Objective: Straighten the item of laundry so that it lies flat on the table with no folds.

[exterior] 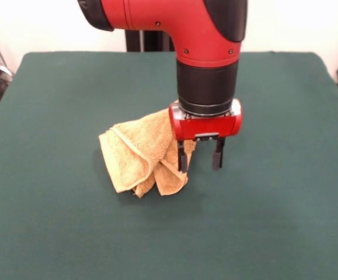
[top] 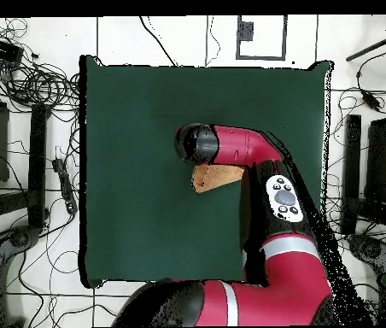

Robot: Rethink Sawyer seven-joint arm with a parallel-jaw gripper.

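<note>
The golden-orange towel (exterior: 136, 154) lies crumpled in a heap with several folds near the middle of the dark green table (exterior: 69, 87). My gripper (exterior: 200, 157) hangs pointing down at the towel's right edge. It is open, with nothing between its fingers. One finger (exterior: 182, 157) stands in front of the towel's right edge; I cannot tell if it touches. In the overhead view my arm covers most of the towel (top: 209, 178), and only a corner shows on the table (top: 145, 128). The gripper is hidden there under the arm.
Cables and equipment lie on the floor beyond the table's edges (top: 34, 85). My arm (top: 273, 192) reaches over the table's right side in the overhead view.
</note>
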